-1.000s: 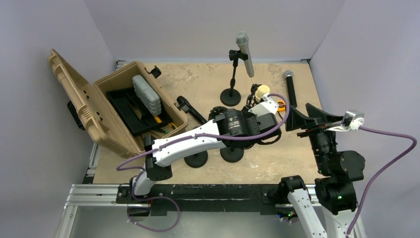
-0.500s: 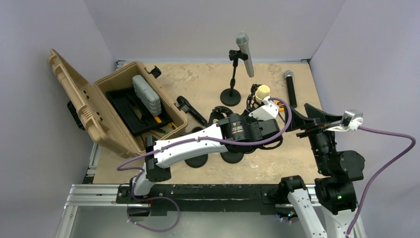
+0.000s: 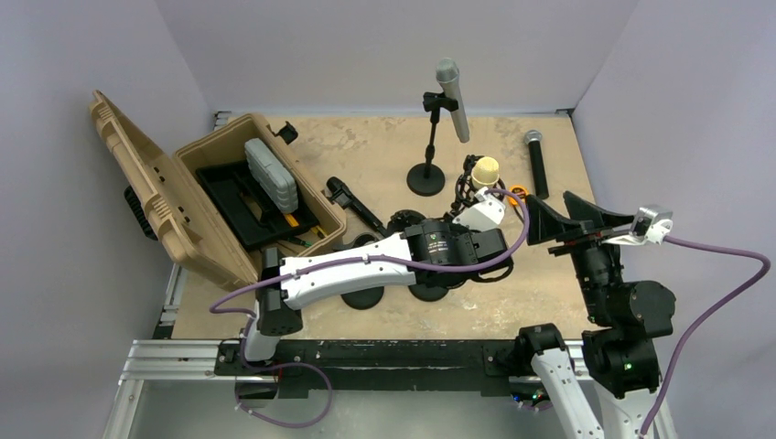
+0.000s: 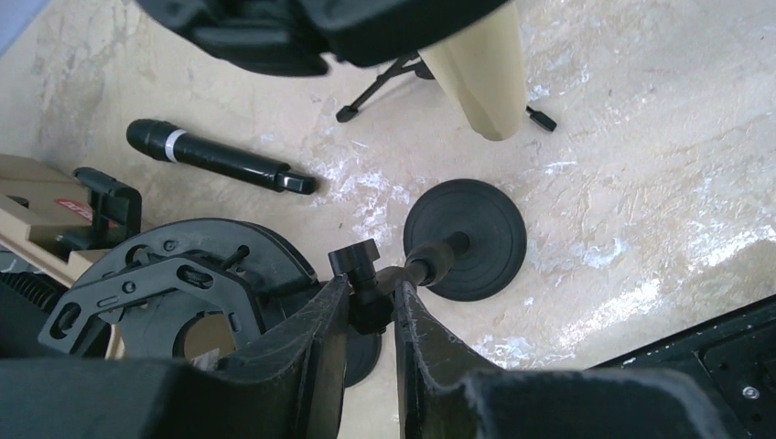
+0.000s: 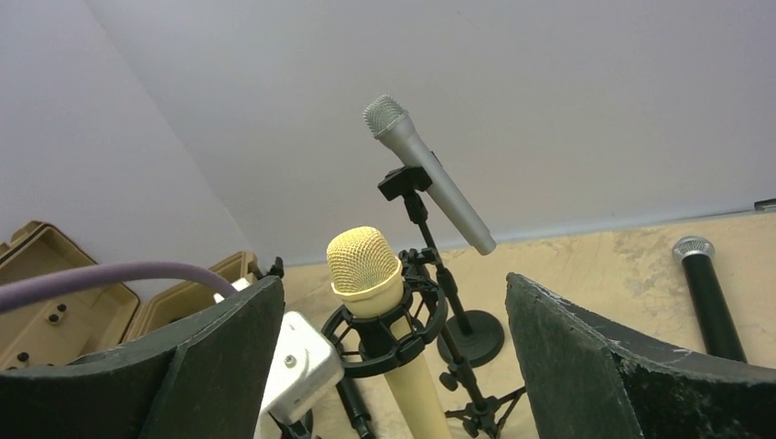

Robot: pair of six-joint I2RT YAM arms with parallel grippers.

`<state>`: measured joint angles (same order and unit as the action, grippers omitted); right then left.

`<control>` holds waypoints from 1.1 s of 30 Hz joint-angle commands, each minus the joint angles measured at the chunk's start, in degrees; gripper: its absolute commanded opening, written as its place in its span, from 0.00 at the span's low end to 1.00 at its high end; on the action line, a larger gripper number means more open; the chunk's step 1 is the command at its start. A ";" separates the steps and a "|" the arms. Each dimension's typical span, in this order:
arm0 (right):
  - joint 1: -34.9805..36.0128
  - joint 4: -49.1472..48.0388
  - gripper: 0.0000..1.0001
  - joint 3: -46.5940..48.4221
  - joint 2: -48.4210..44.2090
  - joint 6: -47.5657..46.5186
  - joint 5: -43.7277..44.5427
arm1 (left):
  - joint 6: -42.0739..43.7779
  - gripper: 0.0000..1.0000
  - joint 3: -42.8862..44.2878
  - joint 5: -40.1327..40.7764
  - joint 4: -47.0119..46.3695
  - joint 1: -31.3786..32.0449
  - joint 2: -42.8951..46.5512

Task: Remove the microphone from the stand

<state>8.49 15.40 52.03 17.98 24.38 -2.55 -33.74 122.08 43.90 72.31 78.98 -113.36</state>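
Left tool [image 4: 371,293]: nearly closed, closing in on the top of a thin black round-based stand [image 4: 465,240]
Right tool [image 5: 393,320]: wide open, empty, facing upright cream-yellow mesh-headed microphone [image 5: 366,265], not touching

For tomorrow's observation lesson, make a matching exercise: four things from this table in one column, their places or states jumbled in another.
1 silver microphone
2 cream microphone
3 silver-headed black microphone
4 tan case

A lying flat on table
B standing open
C clipped to far stand
D in ring mount

Pairs: 1-C, 2-D, 3-A, 4-B
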 commanded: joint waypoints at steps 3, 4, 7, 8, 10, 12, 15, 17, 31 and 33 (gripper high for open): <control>-0.22 -2.23 0.89 -0.03 0.53 -0.39 -0.57 | -3.09 0.22 -6.03 -12.48 -2.61 0.04 -1.79; -0.27 -2.23 0.89 0.00 0.55 -0.32 -0.55 | -3.01 0.22 -6.63 -13.34 -3.33 0.03 -2.00; -0.18 -2.21 0.89 0.01 0.61 -0.39 -0.49 | -2.83 0.21 -7.64 -14.46 -4.86 0.04 -2.82; -0.26 -2.17 0.89 0.05 0.65 -0.39 -0.55 | -2.75 0.21 -7.87 -14.87 -5.16 0.02 -3.22; -0.18 -2.15 0.89 0.07 0.73 -0.39 -0.48 | -2.98 0.20 -8.58 -15.75 -5.48 -0.05 -3.72; -0.17 -2.07 0.89 0.24 0.81 -0.39 -0.44 | -2.67 0.18 -8.66 -14.88 -5.16 -0.01 -3.82; -0.25 -2.20 0.89 0.39 1.07 -0.38 -0.44 | -1.33 0.25 -5.31 -12.71 -2.60 0.05 -3.31; -0.18 -2.01 0.89 0.97 1.61 -0.35 -0.40 | 0.68 0.34 -1.92 -12.08 -1.89 0.03 -1.72; -0.16 -1.15 0.92 5.07 5.44 -3.62 -2.45 | 15.24 0.69 1.16 -44.49 -14.40 -8.43 15.88; -0.18 -1.00 0.96 5.70 6.35 -7.44 -5.76 | 15.34 0.69 -5.66 -54.29 -20.84 -12.15 21.74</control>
<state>8.49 15.35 55.00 22.24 22.96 -3.16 -21.28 123.15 8.23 62.15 72.29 -102.69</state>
